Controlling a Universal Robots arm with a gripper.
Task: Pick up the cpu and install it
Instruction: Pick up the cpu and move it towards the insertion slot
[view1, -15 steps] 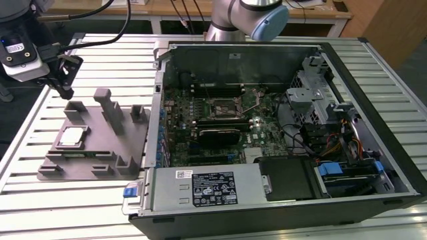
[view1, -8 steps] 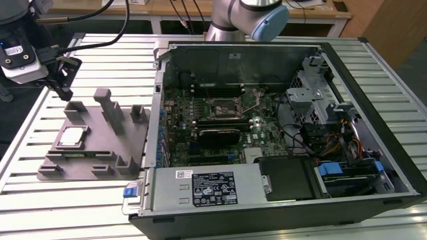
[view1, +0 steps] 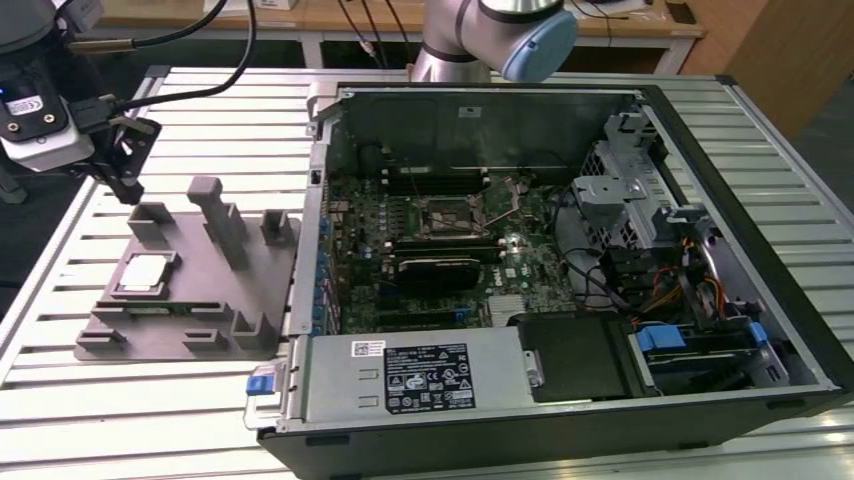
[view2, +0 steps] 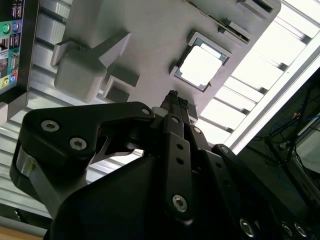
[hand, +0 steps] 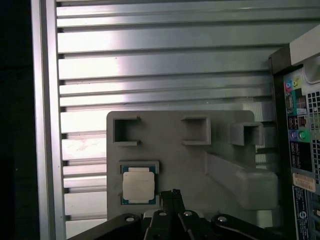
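The cpu (view1: 144, 272), a flat square chip with a shiny silver top, lies in a recess of the grey fixture plate (view1: 200, 300) at the exterior view's left. Both wrist views show the cpu (view2: 200, 66) (hand: 138, 186) lying flat in its pocket. My gripper (view1: 127, 185) hangs above the far end of the plate, well above the chip. Its black fingertips (view2: 175, 97) (hand: 173, 193) are pressed together, shut on nothing. The open socket (view1: 451, 212) sits in the middle of the motherboard inside the computer case.
The open computer case (view1: 561, 420) lies on the slatted metal table (view1: 80, 400), right beside the fixture plate. Grey upright blocks (view1: 218, 218) rise from the plate near the cpu. Cables and drive cages fill the case at the exterior view's right.
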